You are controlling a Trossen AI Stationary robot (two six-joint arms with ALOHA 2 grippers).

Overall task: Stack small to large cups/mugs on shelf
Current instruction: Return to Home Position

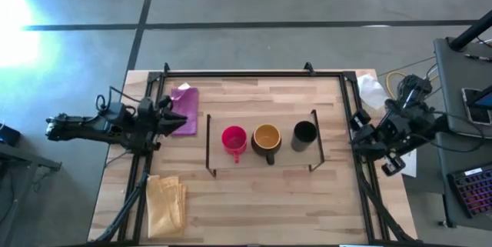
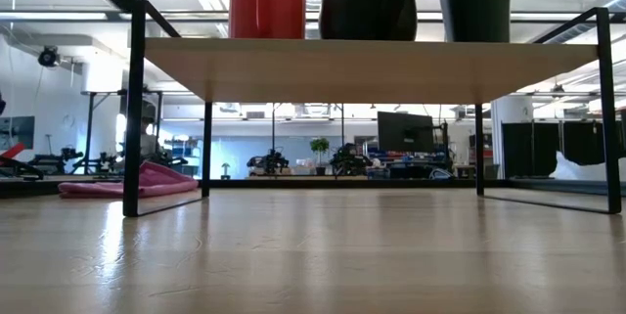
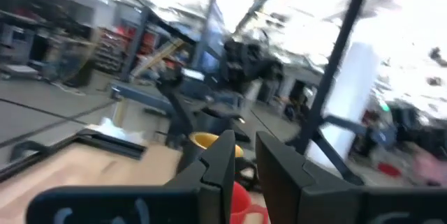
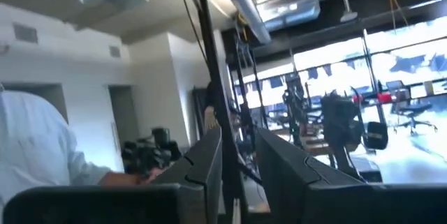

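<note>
On the flat light-wood shelf with thin black bracket frames [image 1: 265, 120], mid-table, upright in one row: small red-pink handled cup [image 1: 234, 138] at the end towards the left arm, mustard-yellow mug with dark outside [image 1: 267, 138] in the middle, black cup [image 1: 305, 133] at the end towards the right arm. Side by side with small gaps, none set inside another. From table height, only their lower bodies above the board's edge, open space beneath between the black legs.

Left gripper [image 1: 171, 116] at the table's left edge, well apart from the shelf, above a pink-purple cloth [image 1: 184, 108]. Fingers [image 3: 220, 161] drawn close with only a thin slit between, pinching nothing; beyond them, the mustard-yellow mug and the red-pink cup.

Right gripper [image 1: 357, 126] at the table's right edge, apart from the shelf's nearer bracket, pointing towards the black cup. Fingers [image 4: 209, 161] likewise nearly together, narrow gap, nothing held.

Elsewhere on the wooden tabletop [image 1: 261, 208]: folded yellow cloth [image 1: 165, 201] near a corner on the left arm's side; crumpled white cloth [image 1: 373, 89] by the right edge.
</note>
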